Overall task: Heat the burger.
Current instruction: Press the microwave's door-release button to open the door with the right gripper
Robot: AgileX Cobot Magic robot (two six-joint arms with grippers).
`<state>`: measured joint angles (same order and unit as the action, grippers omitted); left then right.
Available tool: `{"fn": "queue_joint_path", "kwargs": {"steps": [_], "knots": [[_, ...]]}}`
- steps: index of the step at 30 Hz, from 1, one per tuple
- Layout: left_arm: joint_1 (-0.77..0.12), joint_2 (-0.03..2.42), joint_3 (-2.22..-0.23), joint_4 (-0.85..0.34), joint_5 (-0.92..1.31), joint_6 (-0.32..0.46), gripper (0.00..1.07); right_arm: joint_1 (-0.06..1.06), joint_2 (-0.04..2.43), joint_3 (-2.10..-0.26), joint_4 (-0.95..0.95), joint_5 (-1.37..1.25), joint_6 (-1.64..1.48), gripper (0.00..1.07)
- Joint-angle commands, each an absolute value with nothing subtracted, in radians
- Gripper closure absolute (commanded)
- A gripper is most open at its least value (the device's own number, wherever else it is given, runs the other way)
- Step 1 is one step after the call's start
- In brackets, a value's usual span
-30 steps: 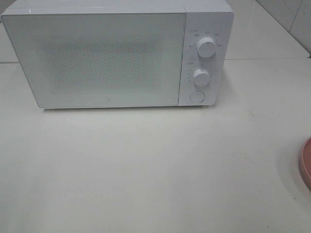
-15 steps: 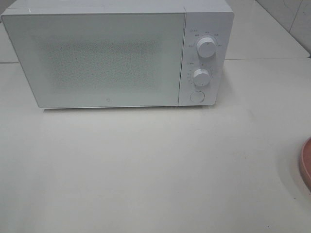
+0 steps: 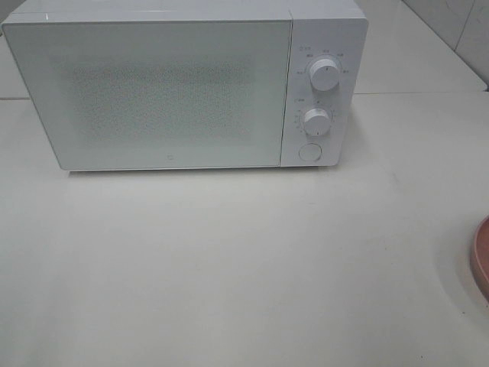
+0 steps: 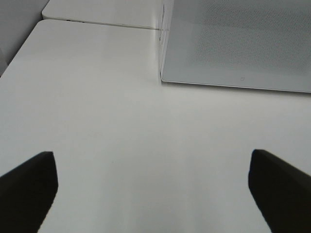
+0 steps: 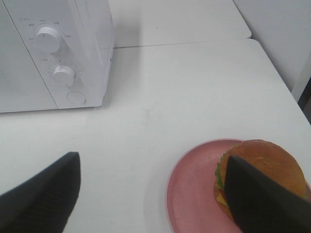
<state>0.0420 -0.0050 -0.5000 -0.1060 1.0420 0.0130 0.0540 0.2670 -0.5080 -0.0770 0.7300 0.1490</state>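
The burger (image 5: 266, 161), with a golden-brown bun and green lettuce, sits on a round pink plate (image 5: 189, 191) on the white table, to the right of the microwave (image 3: 168, 92). The microwave's door is shut. In the right wrist view my right gripper (image 5: 153, 162) is open above the table. One of its dark fingers (image 5: 265, 201) overlaps the near side of the burger, and nothing lies between the fingers. My left gripper (image 4: 151, 160) is open over bare table in front of the microwave's left corner (image 4: 163, 77). Neither gripper shows in the exterior high view.
The microwave's panel has two white knobs (image 3: 325, 75) (image 3: 315, 121) and a round button (image 3: 309, 151). Only the plate's rim (image 3: 481, 256) shows at the right edge of the high view. The table edge (image 5: 286, 87) runs beyond the plate.
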Motion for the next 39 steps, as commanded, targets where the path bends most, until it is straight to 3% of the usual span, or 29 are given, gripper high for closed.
{"fn": "queue_joint_path", "kwargs": {"steps": [1, 16, 30, 39], "knots": [[0.046, -0.024, -0.498, -0.105, 1.034, 0.014, 0.07, 0.051, 0.314, -0.48, -0.068, 0.658, 0.153, 0.31], [0.046, -0.024, -0.498, -0.105, 1.034, 0.014, 0.07, 0.051, 0.435, -0.381, -0.071, 0.398, 0.153, 0.31], [0.046, -0.024, -0.498, -0.105, 1.034, 0.014, 0.07, 0.051, 0.634, -0.275, -0.077, -0.153, 0.153, 0.31], [0.046, -0.024, -0.498, -0.105, 1.034, 0.014, 0.07, 0.051, 0.785, -0.273, -0.072, -0.346, 0.154, 0.31]]}}
